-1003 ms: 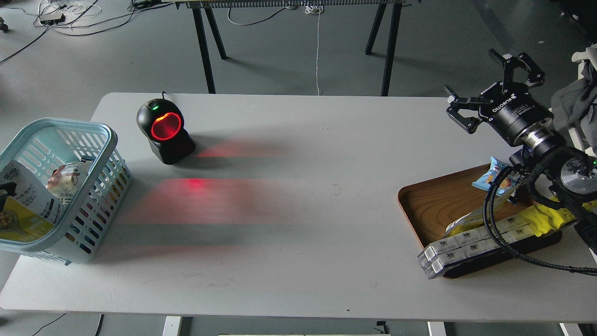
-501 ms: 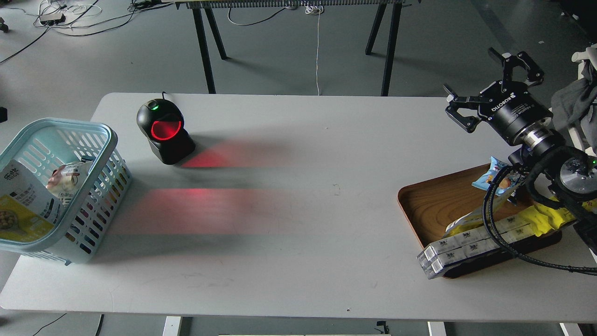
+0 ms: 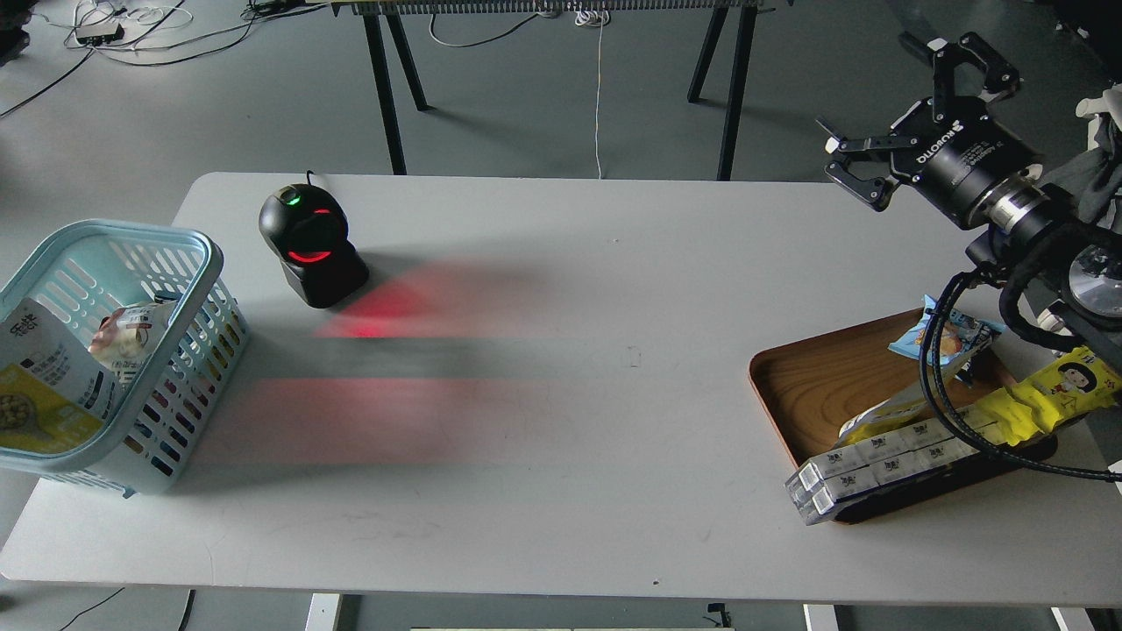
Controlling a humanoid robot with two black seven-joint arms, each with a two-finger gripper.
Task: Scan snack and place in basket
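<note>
The snack (image 3: 42, 386), a pouch with a white top and a yellow lower half with a picture of pale beans, lies inside the light blue basket (image 3: 188, 250) at the table's left edge, next to another pale packet (image 3: 130, 337). My right gripper (image 3: 907, 109) is open and empty, raised above the table's far right corner. My left gripper is out of view.
A black barcode scanner (image 3: 308, 250) with a green light stands at the back left and casts red light on the table. A wooden tray (image 3: 824, 386) at the right holds a blue packet (image 3: 942, 333), a bright yellow wrapper (image 3: 1052, 394) and white boxes (image 3: 885, 460).
A dark gripper tip at the left edge by the pouch has gone from view. My right gripper has risen and moved back. The scanner's red glow has dimmed.
</note>
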